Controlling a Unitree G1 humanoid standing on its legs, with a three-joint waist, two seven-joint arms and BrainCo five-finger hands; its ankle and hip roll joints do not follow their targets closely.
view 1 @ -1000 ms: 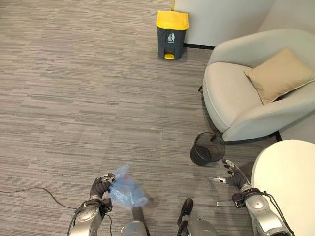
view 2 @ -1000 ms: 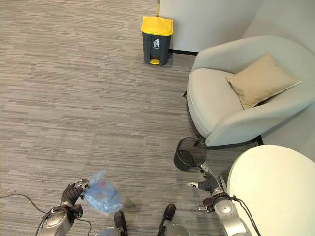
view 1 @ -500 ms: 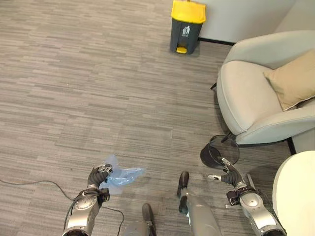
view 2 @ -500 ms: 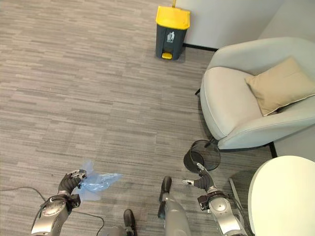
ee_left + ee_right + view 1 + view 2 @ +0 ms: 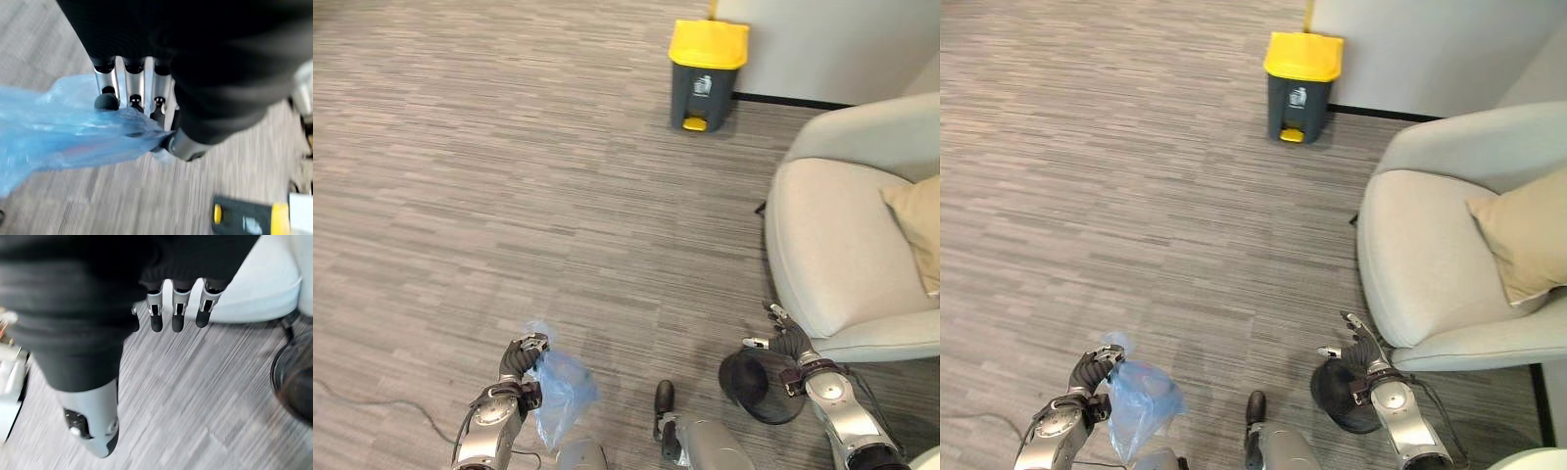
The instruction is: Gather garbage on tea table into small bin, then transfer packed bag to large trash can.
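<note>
The left hand [image 5: 521,358] has its fingers curled round the bunched neck of the thin blue bag [image 5: 559,394], which hangs below it looking light, limp and slippery, while the right hand [image 5: 788,340] spreads empty.

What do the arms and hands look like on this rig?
Two silver-grey metal arms. Each ends in a dark ribbed wrist cover. The left hand and right hand have silver fingers with dark tips, plus a thumb set apart from the row.
</note>
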